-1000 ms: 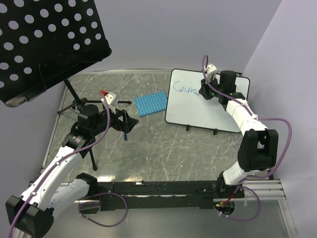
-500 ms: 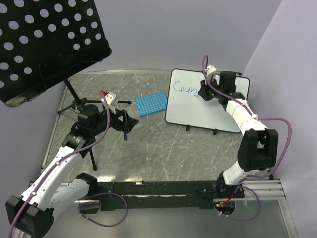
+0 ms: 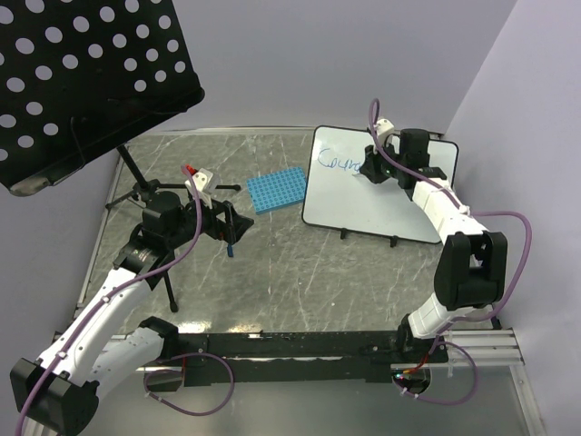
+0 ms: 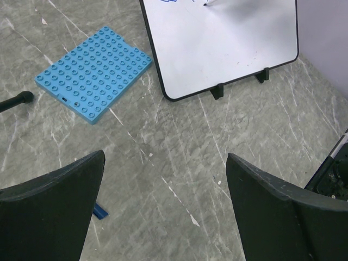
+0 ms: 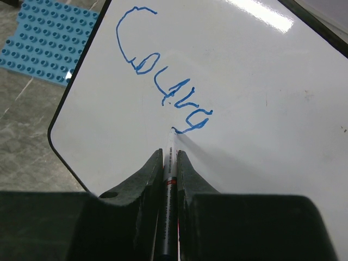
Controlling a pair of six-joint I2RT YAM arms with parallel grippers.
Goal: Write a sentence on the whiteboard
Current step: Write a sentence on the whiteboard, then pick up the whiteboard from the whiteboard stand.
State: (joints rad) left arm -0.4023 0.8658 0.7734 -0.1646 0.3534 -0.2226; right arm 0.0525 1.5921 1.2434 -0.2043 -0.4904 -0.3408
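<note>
The whiteboard [image 3: 381, 204] leans on small black feet at the back right of the table; it also shows in the left wrist view [image 4: 228, 49] and fills the right wrist view [image 5: 272, 76]. Blue cursive writing, the start of the sentence [image 5: 163, 81], reads roughly "Courag" near the board's top left [image 3: 338, 164]. My right gripper [image 5: 169, 152] is shut on a white marker [image 5: 170, 166] whose tip touches the tail of the last letter. In the top view, the right gripper [image 3: 368, 169] is over the board's upper part. My left gripper [image 4: 165, 157] hangs open above bare table, holding nothing [image 3: 238, 227].
A blue studded plate [image 3: 275, 191] lies flat left of the whiteboard, also seen from the left wrist [image 4: 93, 73]. A black perforated music stand [image 3: 82, 73] overhangs the back left, its tripod legs beside the left arm. A small blue cap [image 4: 99, 211] lies under the left gripper.
The blue writing has grown by no more than a short stroke. The right gripper with the marker has shifted slightly along the board. The left arm has not moved.
</note>
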